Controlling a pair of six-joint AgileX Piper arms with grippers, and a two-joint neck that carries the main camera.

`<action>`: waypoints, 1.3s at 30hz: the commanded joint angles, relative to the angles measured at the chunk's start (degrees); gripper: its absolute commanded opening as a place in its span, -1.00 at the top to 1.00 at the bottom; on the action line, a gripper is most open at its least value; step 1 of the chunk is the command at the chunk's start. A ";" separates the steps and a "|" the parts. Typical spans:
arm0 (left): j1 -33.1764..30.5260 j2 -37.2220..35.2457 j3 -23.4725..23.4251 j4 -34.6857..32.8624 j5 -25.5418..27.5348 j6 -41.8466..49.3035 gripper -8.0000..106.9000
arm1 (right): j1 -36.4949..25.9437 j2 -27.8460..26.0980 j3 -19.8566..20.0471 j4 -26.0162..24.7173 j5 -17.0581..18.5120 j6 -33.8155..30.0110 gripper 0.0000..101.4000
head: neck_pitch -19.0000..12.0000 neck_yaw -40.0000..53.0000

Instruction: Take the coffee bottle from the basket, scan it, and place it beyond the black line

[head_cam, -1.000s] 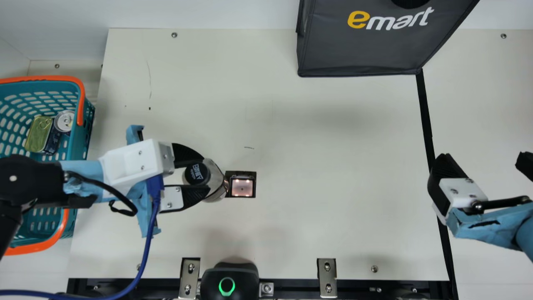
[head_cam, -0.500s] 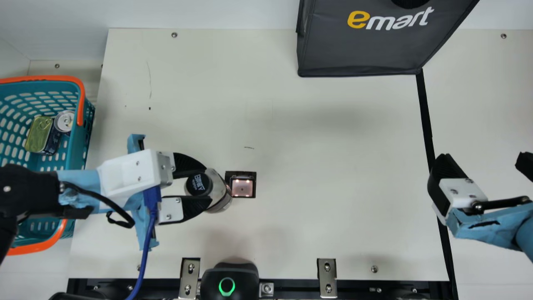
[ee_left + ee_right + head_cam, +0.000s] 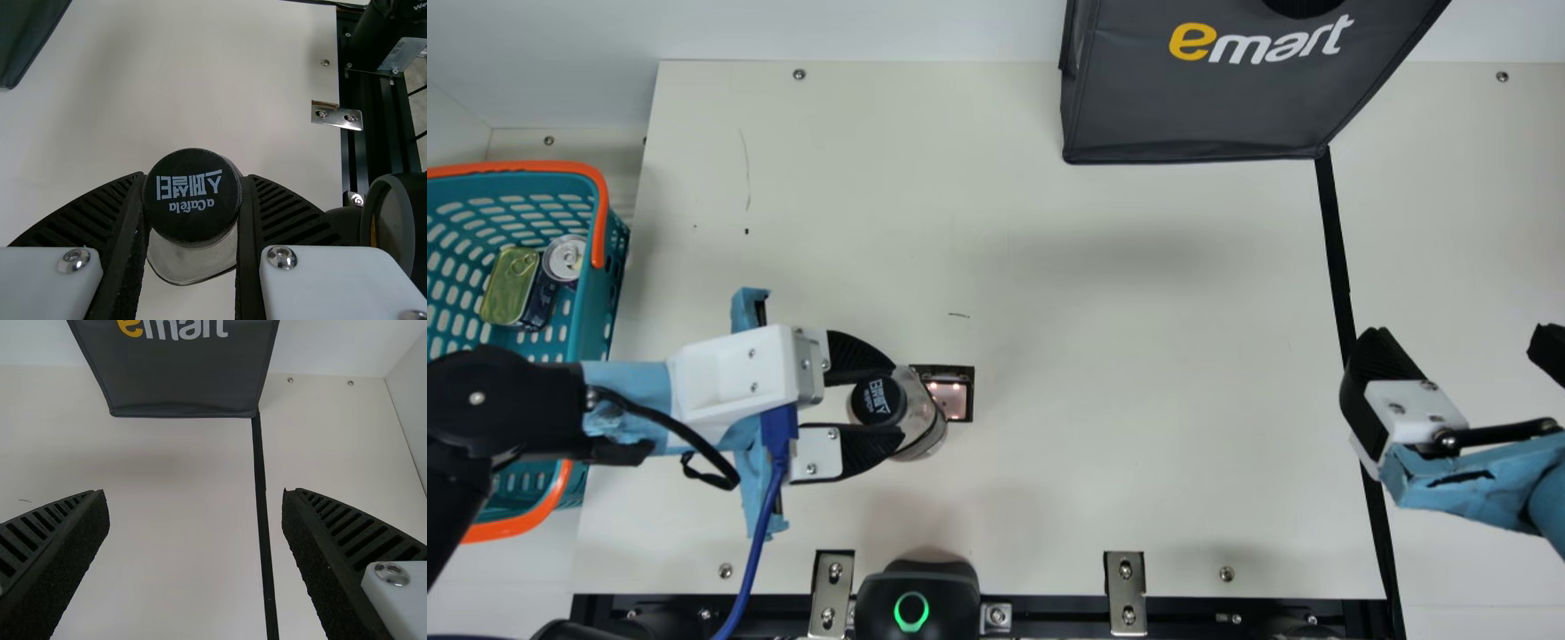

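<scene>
The left gripper (image 3: 898, 402) holds the coffee bottle (image 3: 921, 420) snug between its two fingers, just below the black cap (image 3: 878, 400). Half a second ago, the bottle was more to the left in the main view. Now it has slid right and hides part of the glowing square window (image 3: 953, 396). The bottle is on the basket side of the black line (image 3: 1336, 240), well apart from it. The right gripper (image 3: 1458, 340) is wide open and has not moved. The basket (image 3: 604, 218) has stayed put too.
</scene>
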 commanded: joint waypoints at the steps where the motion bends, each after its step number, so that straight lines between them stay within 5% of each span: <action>1: -0.30 0.22 -0.15 -0.19 0.23 0.29 0.68 | 0.00 0.00 0.00 0.00 0.00 0.00 -0.79 | -1.57 0.00; 39: -4.36 8.12 -1.99 -1.35 -10.02 2.79 0.68 | 0.00 0.00 0.00 0.00 0.00 0.00 -0.79 | -1.57 0.00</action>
